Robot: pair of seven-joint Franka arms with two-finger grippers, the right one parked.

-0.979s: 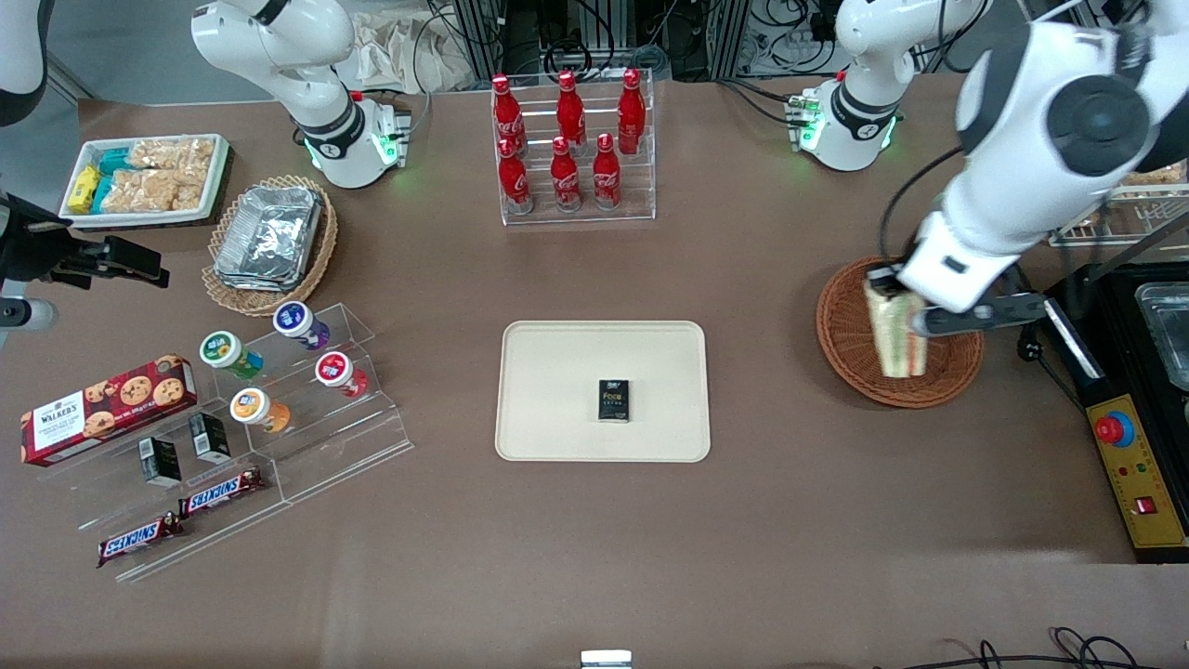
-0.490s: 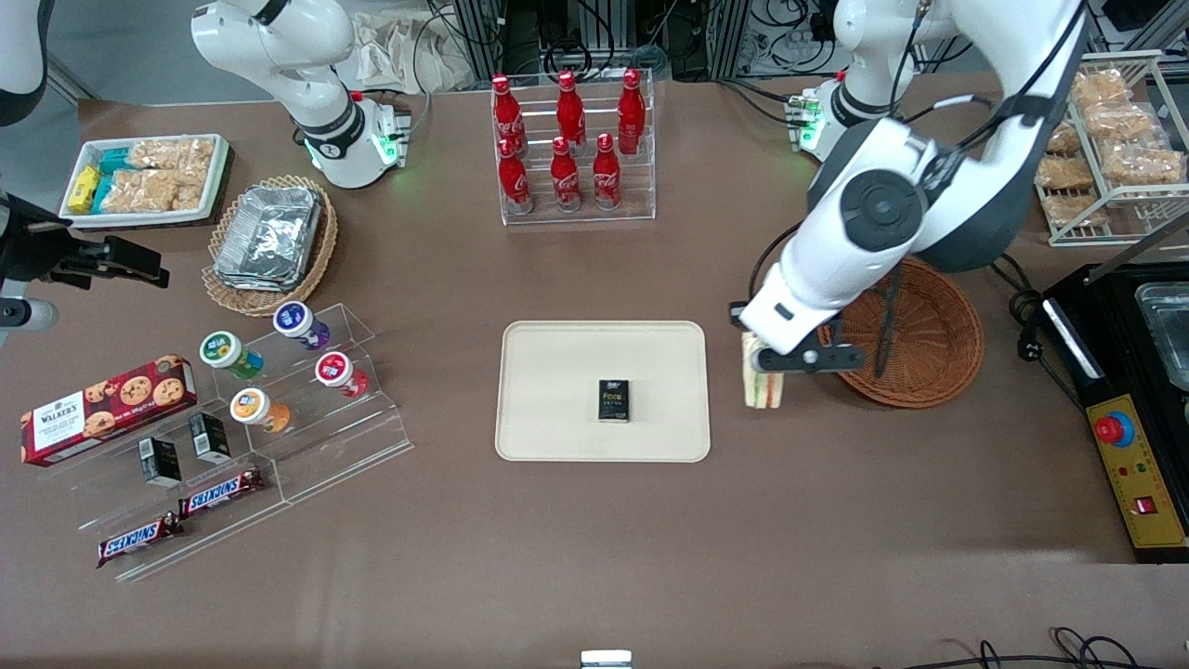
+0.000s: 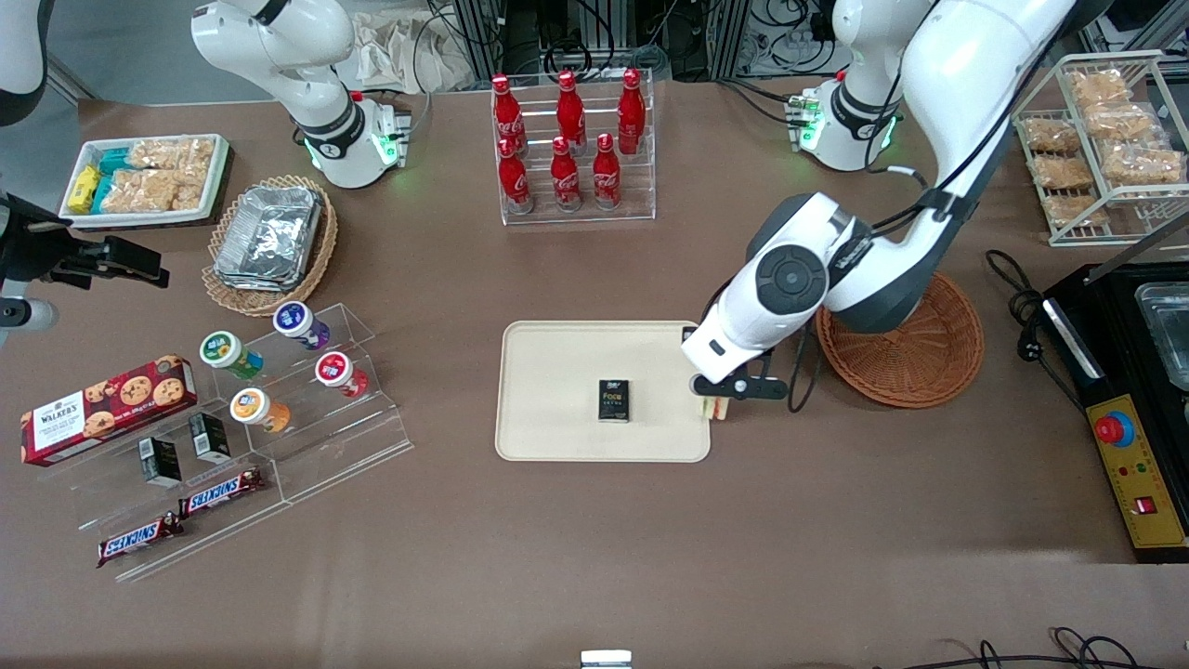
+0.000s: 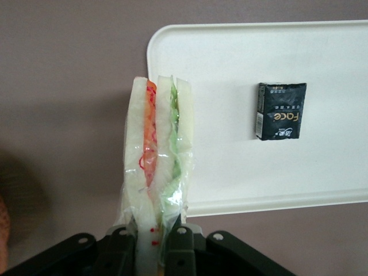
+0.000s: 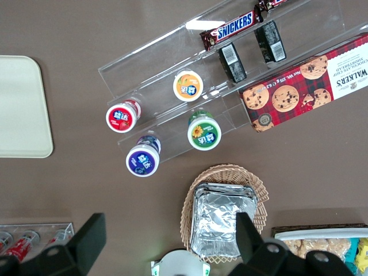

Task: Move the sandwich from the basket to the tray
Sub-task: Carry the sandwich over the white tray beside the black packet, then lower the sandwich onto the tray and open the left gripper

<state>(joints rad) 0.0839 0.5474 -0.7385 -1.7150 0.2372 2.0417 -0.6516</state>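
Left wrist view: sandwich point(image 4: 155, 167) is gripped upright by the gripper point(image 4: 150, 244) over the tray point(image 4: 230, 178) edge, near a black packet point(image 4: 280, 110).

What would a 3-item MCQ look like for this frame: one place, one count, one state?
1. Where is the sandwich?
A. in the basket
B. held by the gripper at the tray's edge
C. lying flat on the tray

2. How many red bottles stand in the clear rack?
A. four
B. six
C. eight

3. What does the basket hold?
A. nothing visible
B. foil trays
C. the black packet

Key:
1 B, the gripper clamps the sandwich at the rim of the tray.
2 B, the bottles stand in two rows of three.
3 A, only bare weave shows in the basket; the black packet lies on the tray.
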